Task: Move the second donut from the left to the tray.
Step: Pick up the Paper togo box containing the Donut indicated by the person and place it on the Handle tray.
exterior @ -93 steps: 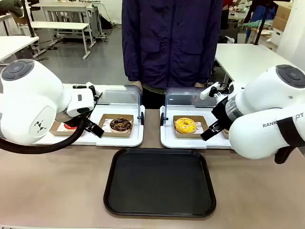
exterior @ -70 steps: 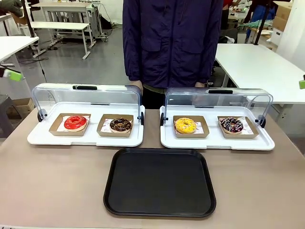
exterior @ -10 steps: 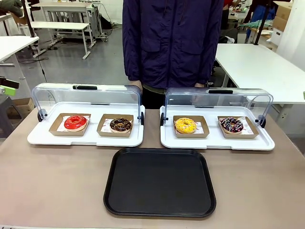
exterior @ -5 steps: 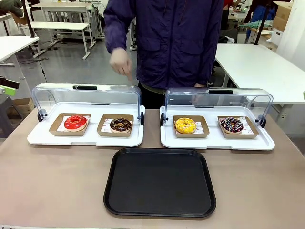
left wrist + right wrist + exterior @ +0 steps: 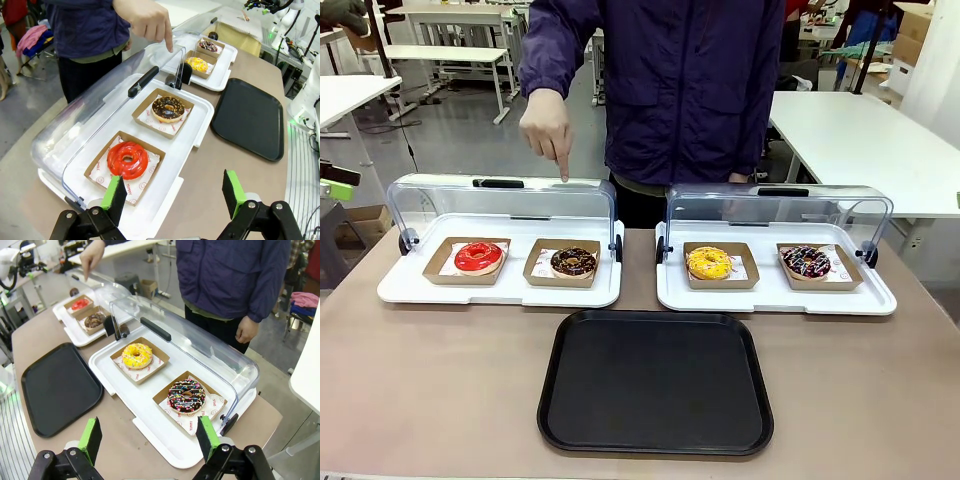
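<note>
There's the dark chocolate-frosted ring donut [image 5: 573, 262], lying flat in its brown cardboard holder [image 5: 542, 274] (tan bits on top); the flat black plastic tray [image 5: 656, 382] lies near, apart.

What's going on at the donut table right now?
A person's hand points down over the left display case, right above the chocolate nut-topped donut, second from the left. That donut sits in its cardboard holder inside the case, not yet on the black tray in front of it. The left end effector and right end effector hover open near the table's ends, holding nothing and touching nothing.
</note>
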Robot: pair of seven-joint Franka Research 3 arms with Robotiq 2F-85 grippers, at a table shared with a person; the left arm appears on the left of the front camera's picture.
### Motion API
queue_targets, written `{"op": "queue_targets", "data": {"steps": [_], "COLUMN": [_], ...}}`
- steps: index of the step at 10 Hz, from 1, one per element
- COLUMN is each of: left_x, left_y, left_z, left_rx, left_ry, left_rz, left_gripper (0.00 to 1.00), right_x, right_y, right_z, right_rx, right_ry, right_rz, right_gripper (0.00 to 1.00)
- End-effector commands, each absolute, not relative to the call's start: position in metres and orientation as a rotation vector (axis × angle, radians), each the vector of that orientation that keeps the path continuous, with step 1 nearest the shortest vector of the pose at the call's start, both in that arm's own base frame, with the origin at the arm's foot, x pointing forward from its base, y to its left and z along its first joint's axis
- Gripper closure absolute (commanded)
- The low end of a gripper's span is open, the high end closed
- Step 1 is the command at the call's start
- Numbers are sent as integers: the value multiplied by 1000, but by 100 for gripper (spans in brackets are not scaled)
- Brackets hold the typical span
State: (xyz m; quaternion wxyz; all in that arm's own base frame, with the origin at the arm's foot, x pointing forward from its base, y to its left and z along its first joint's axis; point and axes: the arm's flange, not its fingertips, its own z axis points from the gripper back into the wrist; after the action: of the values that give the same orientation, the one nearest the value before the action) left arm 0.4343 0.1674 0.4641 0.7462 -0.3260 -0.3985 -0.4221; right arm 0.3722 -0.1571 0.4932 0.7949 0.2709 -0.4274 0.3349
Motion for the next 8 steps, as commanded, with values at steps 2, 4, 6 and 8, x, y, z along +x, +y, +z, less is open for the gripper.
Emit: {"op": "queue_targets", "data": {"steps": [2, 4, 6, 8], "left_x": [434, 434, 434, 434], "left_y": [167, 167, 167, 167], "left_z": [465, 465, 465, 465], "left_rx": [-722, -722, -722, -722], "left_ry": [-884, -884, -884, -884], "left_rz": [-929, -929, -929, -929], "left_gripper": [0, 0, 0, 0], "right_x": [376, 376, 376, 376], "right_y": [-157, -157, -157, -157], "right_z": [492, 492, 492, 492], "right_rx": [586, 586, 586, 586], "right_ry": [-957, -957, -957, -957], "right_rz": [734, 734, 734, 734], "right_gripper": [0, 0, 0, 0]}}
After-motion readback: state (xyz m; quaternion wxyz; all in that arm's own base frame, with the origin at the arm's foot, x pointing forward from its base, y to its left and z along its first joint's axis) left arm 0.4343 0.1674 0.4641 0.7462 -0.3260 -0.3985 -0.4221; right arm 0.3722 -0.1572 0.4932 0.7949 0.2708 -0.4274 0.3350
